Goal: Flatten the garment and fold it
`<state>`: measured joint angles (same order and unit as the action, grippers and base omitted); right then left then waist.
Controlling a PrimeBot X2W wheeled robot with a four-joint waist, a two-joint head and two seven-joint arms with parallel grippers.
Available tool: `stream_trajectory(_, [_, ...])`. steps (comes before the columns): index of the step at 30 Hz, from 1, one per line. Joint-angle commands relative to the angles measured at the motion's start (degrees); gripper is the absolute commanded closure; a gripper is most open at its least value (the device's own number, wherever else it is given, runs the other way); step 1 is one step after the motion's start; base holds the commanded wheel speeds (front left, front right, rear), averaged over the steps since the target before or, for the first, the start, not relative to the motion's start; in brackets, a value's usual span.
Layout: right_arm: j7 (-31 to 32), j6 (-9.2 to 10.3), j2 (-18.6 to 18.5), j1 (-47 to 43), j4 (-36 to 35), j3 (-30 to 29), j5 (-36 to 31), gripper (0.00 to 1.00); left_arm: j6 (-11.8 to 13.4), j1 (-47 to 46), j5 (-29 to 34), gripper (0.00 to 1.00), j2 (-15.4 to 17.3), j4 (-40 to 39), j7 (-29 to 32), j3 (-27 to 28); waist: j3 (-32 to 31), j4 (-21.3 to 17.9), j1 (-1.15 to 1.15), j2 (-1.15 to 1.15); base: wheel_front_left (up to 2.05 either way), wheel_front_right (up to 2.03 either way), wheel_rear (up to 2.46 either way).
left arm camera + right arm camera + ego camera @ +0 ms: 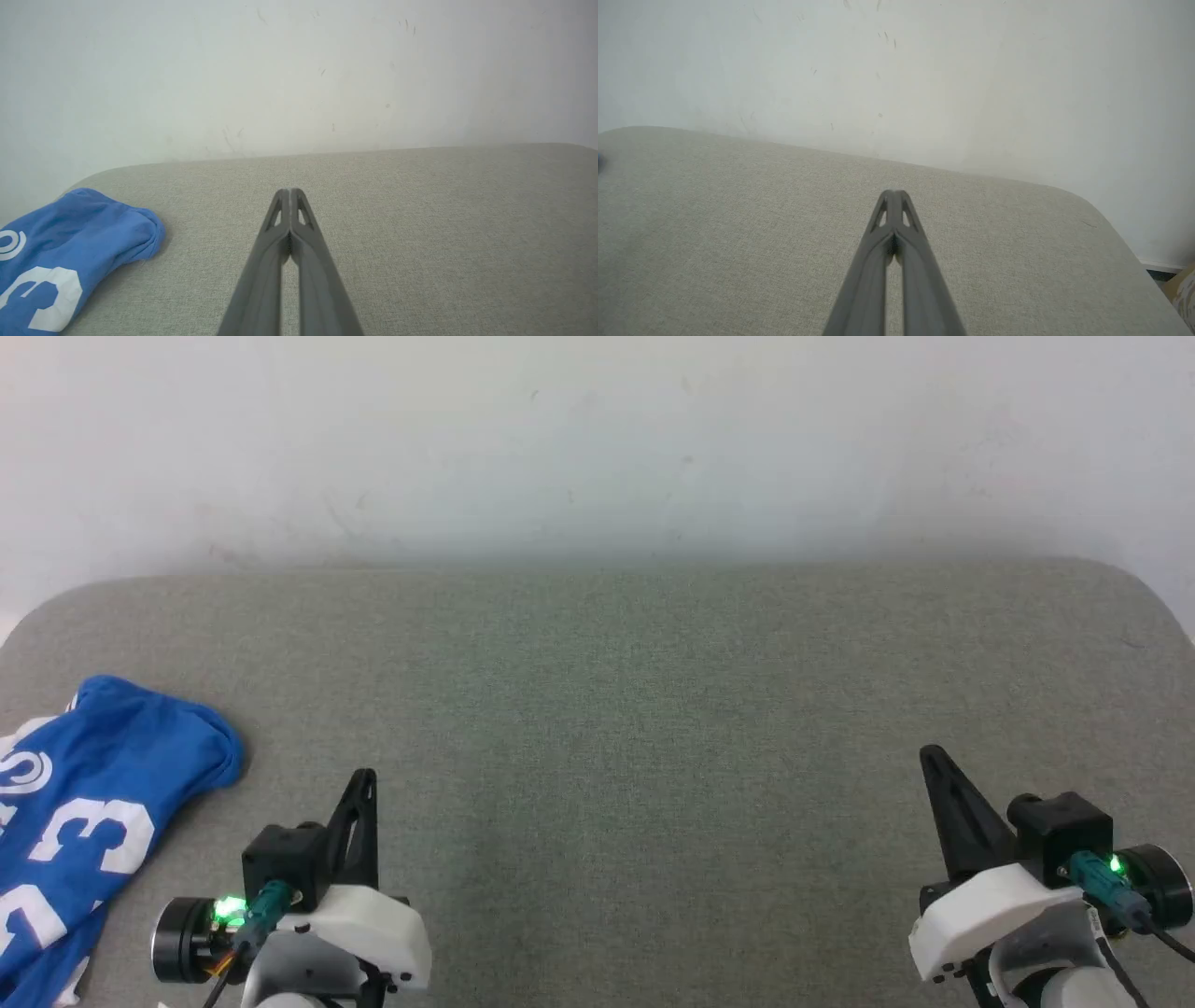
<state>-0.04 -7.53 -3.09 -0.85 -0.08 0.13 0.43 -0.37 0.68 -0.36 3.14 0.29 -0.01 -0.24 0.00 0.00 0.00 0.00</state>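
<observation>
Seemed bare lab or test room, not home: grey fabric-covered work surface (653, 709) with rounded corners stood against plain white wall (597, 448), scuffed and marked; dark baseboard (1160, 267) at wall foot.

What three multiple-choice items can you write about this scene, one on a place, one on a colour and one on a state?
1. Where does the garment lie on the grey padded surface?
A. at the robot's far left
B. in the middle
C. at the robot's far right

2. What colour is most of its cloth?
A. red
B. blue
C. green

3. How do the left gripper and the right gripper stand?
A. both shut and empty
B. both wide open
C. each shut on the garment

Answers:
1 A: the head view shows it at the left edge, beside the left gripper.
2 B: the cloth is blue with white print.
3 A: in both wrist views the jaws meet tip to tip with nothing between them.
</observation>
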Motion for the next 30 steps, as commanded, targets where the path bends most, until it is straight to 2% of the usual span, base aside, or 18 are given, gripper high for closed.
stream_trajectory(1, [0.0,0.04,0.2,0.9,0.1,-0.1,-0.4,1.00,0.4,-0.7,0.4,1.00,-0.3,-0.3,0.0,0.2,0.0,0.0,0.00,0.00,0.00,0.00,0.00])
stream_trajectory(23, [0.0,0.04,0.2,0.9,0.1,-0.1,-0.4,1.00,0.4,-0.7,0.4,1.00,-0.3,-0.3,0.0,0.2,0.0,0.0,0.00,0.00,0.00,0.00,0.00])
stream_trajectory(24, [0.0,0.00,0.0,0.0,0.0,0.0,0.0,0.00,0.0,0.0,0.0,0.00,0.0,0.0,0.0,0.0,0.0,0.0,0.00,0.00,0.00,0.00,0.00])
stream_trajectory(30, [-0.4,0.00,0.0,-0.1,0.2,-0.2,0.3,0.00,-0.1,-0.1,-0.6,0.00,0.0,0.5,-0.5,-0.4,0.0,0.0,0.00,0.00,0.00,0.00,0.00])
